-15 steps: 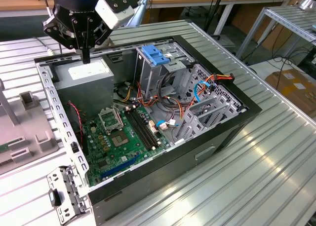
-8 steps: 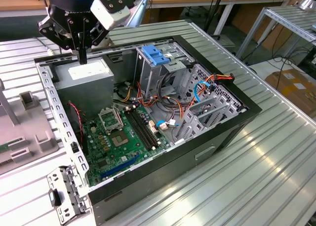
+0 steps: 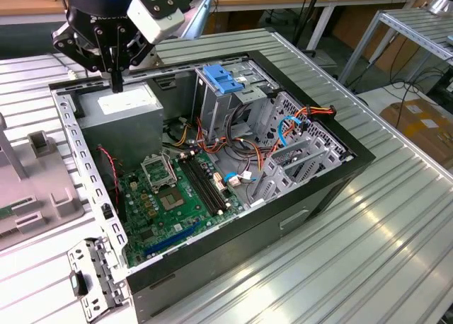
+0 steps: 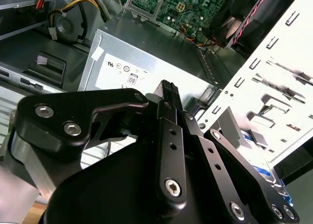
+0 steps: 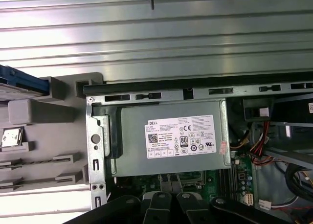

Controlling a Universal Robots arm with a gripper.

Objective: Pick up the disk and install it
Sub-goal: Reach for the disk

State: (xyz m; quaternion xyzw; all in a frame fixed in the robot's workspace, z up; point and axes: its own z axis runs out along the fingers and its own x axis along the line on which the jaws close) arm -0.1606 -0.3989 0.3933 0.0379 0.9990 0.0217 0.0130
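While the gripper (image 3: 115, 82) hangs just above the power supply (image 3: 124, 106), its fingers are noted as pressed together with nothing between them; the same closed tip (image 4: 167, 87) is seen over the labelled face of the supply (image 4: 142, 62) in the second wrist view. The open case (image 3: 318, 189) is laid on its side on the ribbed table (image 3: 396, 253). The disk (image 5: 19, 84) is found outside the case, seated on a grey holder (image 5: 49, 111), with its blue rail showing and part of it cut off by the frame edge in the first wrist view. A small chip (image 5: 11, 138) is seen on the same holder, apart from the disk. The perforated case frame (image 5: 95, 145) stands between holder and supply (image 5: 171, 136). In the exterior view the holder (image 3: 35, 189) is placed at the exterior view's left of the case. A metal cage (image 3: 219, 80) with a blue top is set beside the supply, toward the exterior view's right. Red, orange and blue cables (image 3: 283, 126) are strung around the cage base. The motherboard (image 3: 170, 197) is exposed below the supply. A loose metal bracket (image 3: 92, 281) is noted on the table by the case corner.
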